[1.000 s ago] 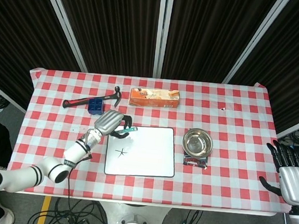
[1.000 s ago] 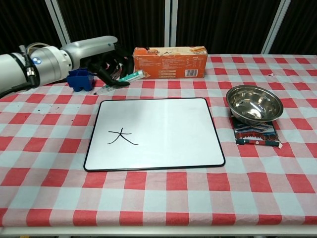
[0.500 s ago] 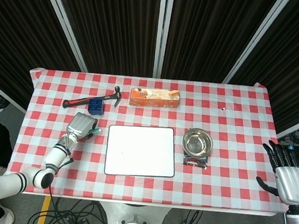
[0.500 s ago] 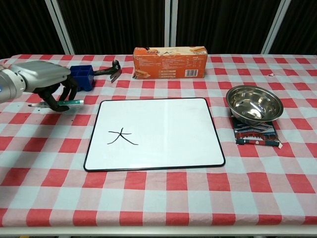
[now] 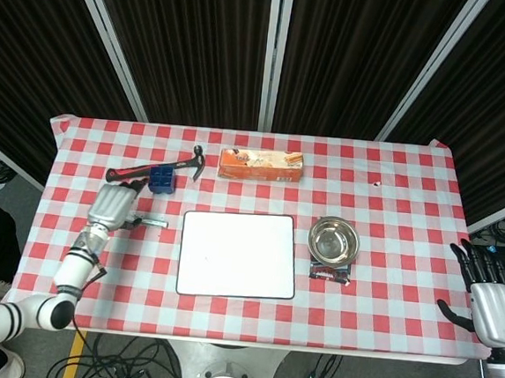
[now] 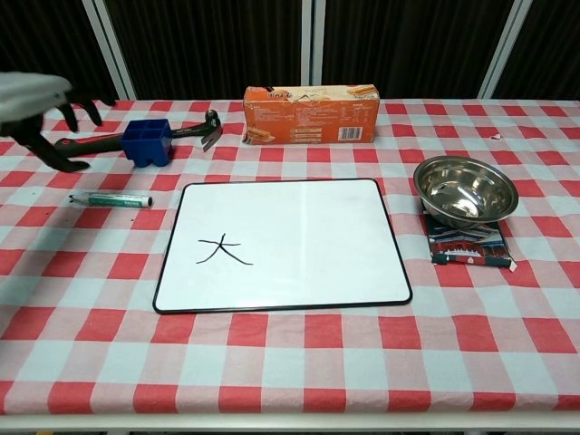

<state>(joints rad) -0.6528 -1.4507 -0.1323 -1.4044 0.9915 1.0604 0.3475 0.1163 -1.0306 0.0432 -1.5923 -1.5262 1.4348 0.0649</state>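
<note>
A black hand-drawn mark resembling the Chinese character 大 stands on the lower left of the whiteboard (image 6: pixel 285 245), plainly legible in the chest view. The orange box (image 6: pixel 311 114) at the far side of the table (image 6: pixel 362 362) carries printed lettering along its top edge and front face, but it is too small and blurred to read; it may be a brand name. The dark packet (image 6: pixel 467 246) under the steel bowl (image 6: pixel 465 189) shows print that cannot be made out.
</note>
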